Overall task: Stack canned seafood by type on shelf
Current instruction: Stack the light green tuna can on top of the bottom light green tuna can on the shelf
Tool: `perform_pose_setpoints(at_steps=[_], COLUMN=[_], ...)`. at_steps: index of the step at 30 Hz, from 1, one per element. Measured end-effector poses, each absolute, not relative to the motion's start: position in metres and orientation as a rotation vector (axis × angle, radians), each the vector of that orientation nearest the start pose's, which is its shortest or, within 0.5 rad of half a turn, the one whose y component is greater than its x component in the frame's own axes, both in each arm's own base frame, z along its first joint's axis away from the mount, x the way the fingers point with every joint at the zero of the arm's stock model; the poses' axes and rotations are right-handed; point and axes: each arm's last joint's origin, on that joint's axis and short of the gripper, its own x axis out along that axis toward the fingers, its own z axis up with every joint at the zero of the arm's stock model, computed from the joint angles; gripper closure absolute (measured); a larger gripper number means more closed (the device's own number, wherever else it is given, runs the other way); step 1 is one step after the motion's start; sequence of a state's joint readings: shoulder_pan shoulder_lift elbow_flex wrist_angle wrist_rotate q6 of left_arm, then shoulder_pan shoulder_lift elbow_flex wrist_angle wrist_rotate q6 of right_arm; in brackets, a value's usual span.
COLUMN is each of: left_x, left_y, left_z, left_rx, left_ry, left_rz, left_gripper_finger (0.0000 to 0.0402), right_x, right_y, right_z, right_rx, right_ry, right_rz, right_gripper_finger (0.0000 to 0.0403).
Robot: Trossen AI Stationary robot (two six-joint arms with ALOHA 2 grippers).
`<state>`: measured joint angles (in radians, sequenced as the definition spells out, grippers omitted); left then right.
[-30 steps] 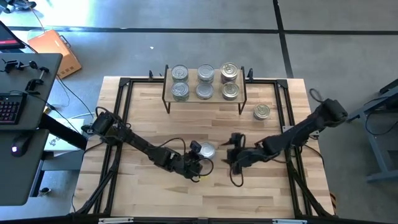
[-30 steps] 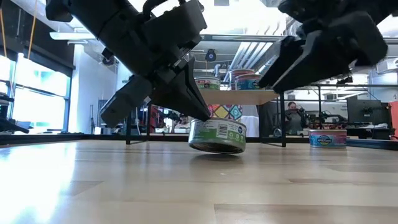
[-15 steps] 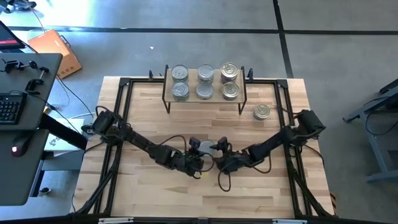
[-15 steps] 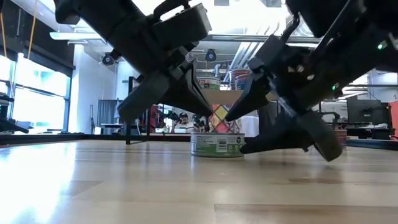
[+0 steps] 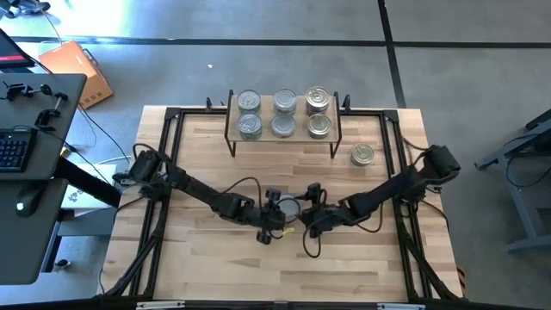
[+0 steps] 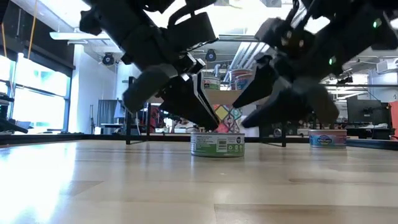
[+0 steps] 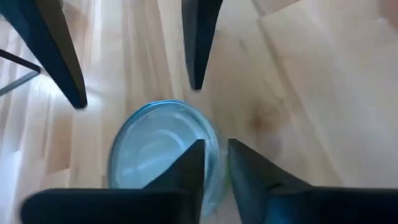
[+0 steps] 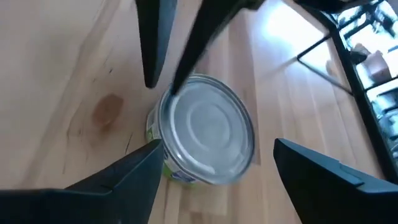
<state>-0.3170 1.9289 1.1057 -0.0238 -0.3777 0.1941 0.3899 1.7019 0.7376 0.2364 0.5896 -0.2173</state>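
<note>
Straddling a mid-table tin, the right claw gapes; the left claw hovers nearly together above it.

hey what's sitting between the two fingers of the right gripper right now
One silver-lidded can with a green label, upright on the table. The right wrist view shows the right gripper open with a finger on either side of it, not yet closed.

Silver-lid tin btwn wide-apart right gripper fingers, on table.
</note>
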Motion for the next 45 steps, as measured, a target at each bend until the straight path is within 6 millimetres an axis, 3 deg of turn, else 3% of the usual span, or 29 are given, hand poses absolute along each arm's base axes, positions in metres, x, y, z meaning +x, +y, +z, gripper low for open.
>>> perform_pose_setpoints(at_steps=[7, 11, 15, 22, 33, 39, 45], left_x=[0.373, 0.376, 0.379, 0.379, 0.377, 0.378, 0.380], left_y=[-0.099, -0.095, -0.094, -0.094, -0.096, -0.095, -0.093], left_z=[0.136, 0.125, 0.113, 0.109, 0.133, 0.144, 0.146], left_rx=[0.556, 0.588, 0.626, 0.616, 0.556, 0.524, 0.494], left_ry=[0.828, 0.858, 0.873, 0.882, 0.799, 0.755, 0.735], left_rz=[-0.080, -0.103, -0.098, -0.107, -0.114, -0.089, -0.052], left_gripper_finger=[0.0242, 0.0217, 0.0253, 0.0389, 0.0400, 0.0401, 0.0401], right_x=[0.288, 0.288, 0.288, 0.285, 0.276, 0.277, 0.287], right_y=[0.106, 0.106, 0.109, 0.115, 0.123, 0.118, 0.115], right_z=[0.147, 0.147, 0.147, 0.146, 0.140, 0.140, 0.131], right_rx=[-0.431, -0.404, -0.384, -0.383, -0.633, -0.735, -0.712], right_ry=[0.678, 0.680, 0.680, 0.686, 0.753, 0.753, 0.727], right_rz=[-0.042, -0.023, 0.012, 0.052, 0.201, 0.127, 0.106], right_gripper_finger=[0.0107, 0.0107, 0.0108, 0.0108, 0.0108, 0.0108, 0.0108])
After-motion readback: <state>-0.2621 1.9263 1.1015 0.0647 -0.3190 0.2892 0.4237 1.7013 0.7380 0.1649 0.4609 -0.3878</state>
